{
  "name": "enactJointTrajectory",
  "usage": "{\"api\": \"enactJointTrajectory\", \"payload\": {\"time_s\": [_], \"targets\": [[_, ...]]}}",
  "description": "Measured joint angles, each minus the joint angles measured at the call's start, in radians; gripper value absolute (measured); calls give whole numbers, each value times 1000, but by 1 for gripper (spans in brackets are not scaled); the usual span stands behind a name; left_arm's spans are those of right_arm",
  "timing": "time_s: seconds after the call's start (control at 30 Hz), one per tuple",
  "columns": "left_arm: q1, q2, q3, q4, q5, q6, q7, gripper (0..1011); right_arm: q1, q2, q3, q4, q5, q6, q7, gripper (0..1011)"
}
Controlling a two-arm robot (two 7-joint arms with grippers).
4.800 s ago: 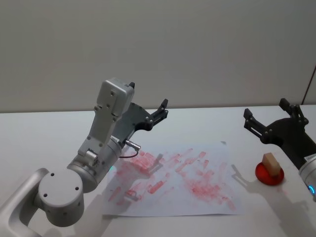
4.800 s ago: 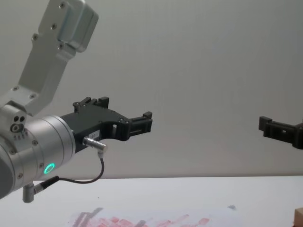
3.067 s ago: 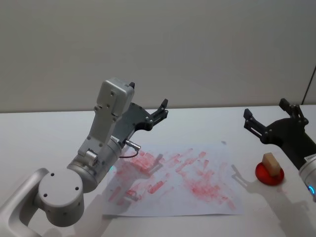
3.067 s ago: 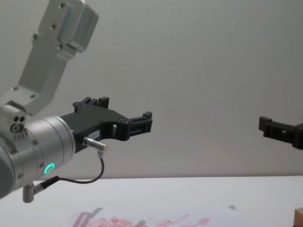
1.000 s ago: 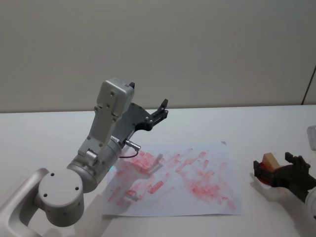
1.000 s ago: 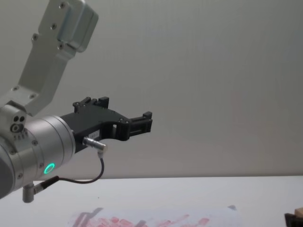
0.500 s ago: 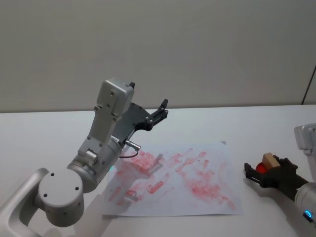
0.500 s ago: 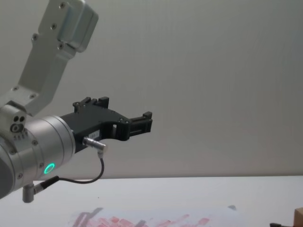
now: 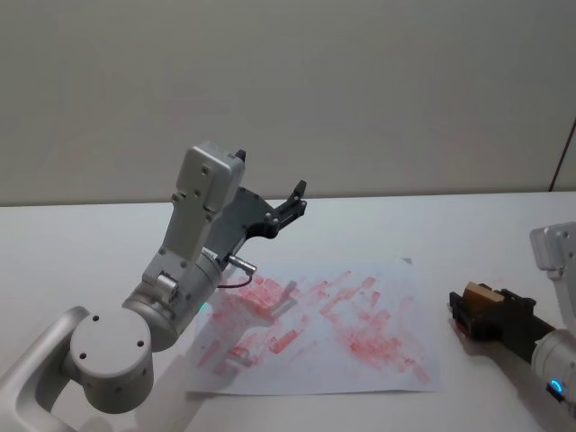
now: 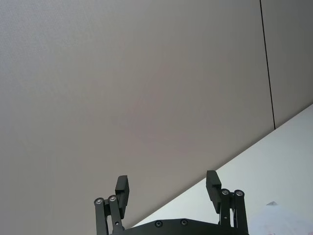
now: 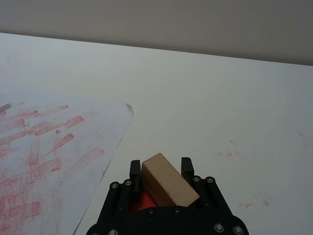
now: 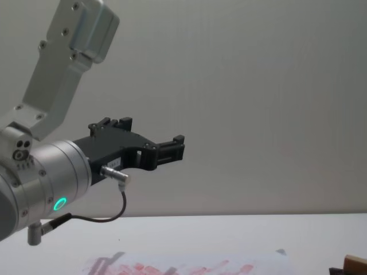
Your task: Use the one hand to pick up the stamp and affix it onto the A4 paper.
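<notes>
Two ribbed fingers (image 11: 135,172) of the right gripper (image 9: 470,309) are closing on the stamp (image 9: 478,293), one on each long side, the right one not yet touching the wood. The tan block lies lengthwise btwn the jaws, w/ its far end poking just past the fingertips and its top face showing. In the chest view it peeks in at the bottom right corner. A bit of red ink pad (image 11: 137,199) shows under the block, btwn the fingers. Can't tell if the stamp's underside touches the pad or is clear of it.

The right gripper is low over the white table (image 9: 468,225) on the robot's right side, pointing toward the middle. It is just beside the right edge of the A4 paper (image 9: 342,333) but not over it.

The A4 paper lies flat approx in the middle of the table, covered w/ rows of smudgy red-pink marks. Its far right corner is a little curled.

The left gripper (image 9: 297,198) is parked well above the table, over the far left part of the sheet. Its fingers are spread wide w/ nothing btwn them, and it aims at the plain wall (image 10: 146,73). The silver wrist behind it has a green light (image 12: 59,203) and a thin cable.
</notes>
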Motion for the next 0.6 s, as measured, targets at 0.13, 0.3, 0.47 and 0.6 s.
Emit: {"api": "enactJointTrajectory", "payload": {"time_s": [0.13, 0.3, 0.47, 0.6], "targets": [[0, 0, 0, 0, 0, 0, 0, 1001, 3, -2, 0, 4, 0, 1, 3, 451], [0, 0, 0, 0, 0, 0, 0, 1001, 5, -3, -1, 7, -1, 1, 6, 451], [0, 0, 0, 0, 0, 0, 0, 1001, 6, -3, -1, 9, -1, 2, 7, 451], [0, 0, 0, 0, 0, 0, 0, 1001, 7, -4, -2, 10, -1, 2, 8, 451]]}}
